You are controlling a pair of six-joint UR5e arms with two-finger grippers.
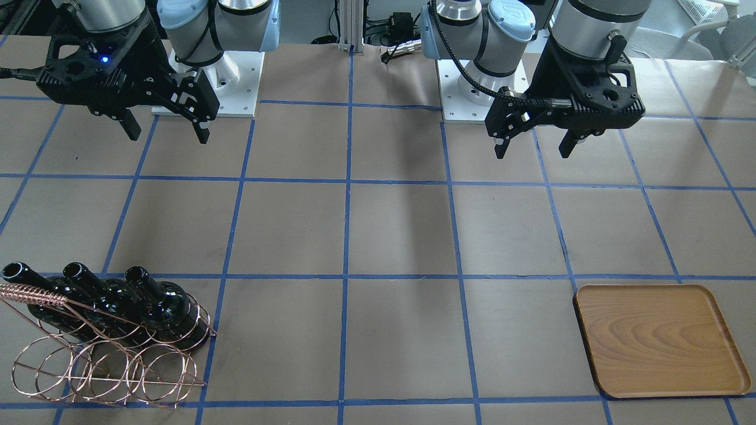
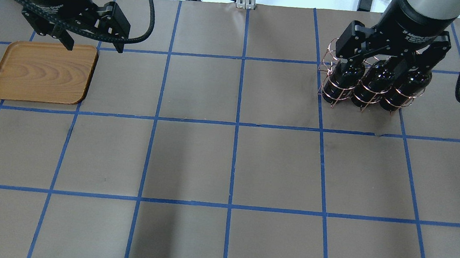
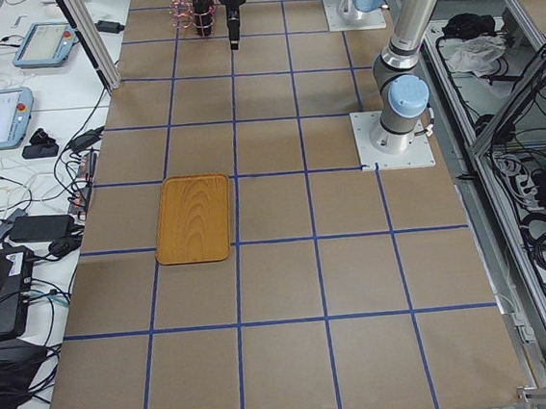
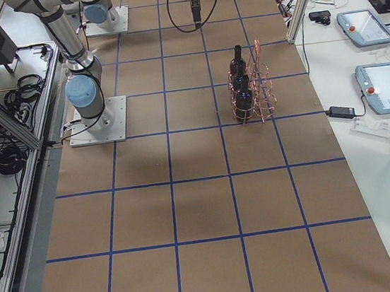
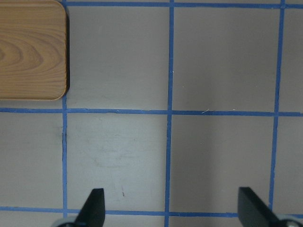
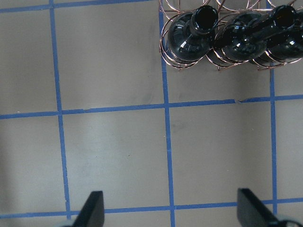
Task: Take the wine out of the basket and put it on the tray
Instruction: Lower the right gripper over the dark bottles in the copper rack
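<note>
1. Where the table [image 1: 401, 230] comes closest to the front-facing camera, the basket [image 1: 29, 293] stands on the robot's right side, its twisted handle slanting over the rings.
2. Three wine bottles [image 1: 109, 301] stand upright and close together in it, necks up, filling the row of rings nearer the robot.
3. Level with the basket but well apart from it, on the robot's left side, the tray [image 1: 661, 339] lies flat on the brown paper.
4. Farther back, the right gripper [image 1: 169, 136] hangs above the table on the robot's side of the basket. Its fingers point down, and its jaws are spread wide and hold nothing. Its wrist view catches the bottle tops at the upper edge.
5. Across from it, the left gripper [image 1: 531, 150] hovers short of the tray, jaws wide with nothing between them. The tray's corner shows at the upper left of its wrist view.
6. Farthest off, both arms' white base plates [image 1: 242, 82] sit on the table.
</note>
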